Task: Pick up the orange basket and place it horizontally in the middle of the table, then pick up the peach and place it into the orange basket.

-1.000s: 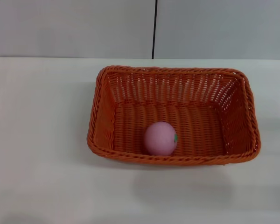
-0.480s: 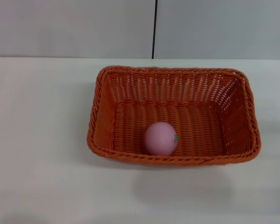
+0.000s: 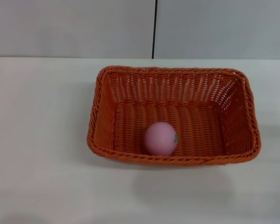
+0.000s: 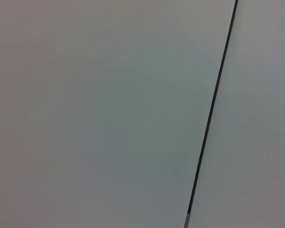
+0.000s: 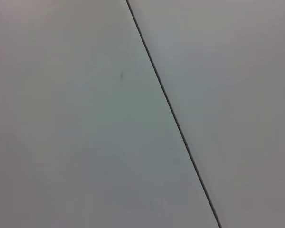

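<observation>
The orange basket [image 3: 173,114] lies with its long side across the middle of the white table [image 3: 37,140] in the head view. Inside it, close to the near wall, rests the pink peach [image 3: 161,138], its green stem mark turned to the right. Neither gripper nor any arm appears in the head view. Both wrist views show only pale wall panels [image 4: 109,114] with a dark seam [image 5: 171,114] between them.
A pale wall with a dark vertical seam [image 3: 154,28] runs behind the table's far edge. Bare white tabletop stretches to the left of the basket and in front of it.
</observation>
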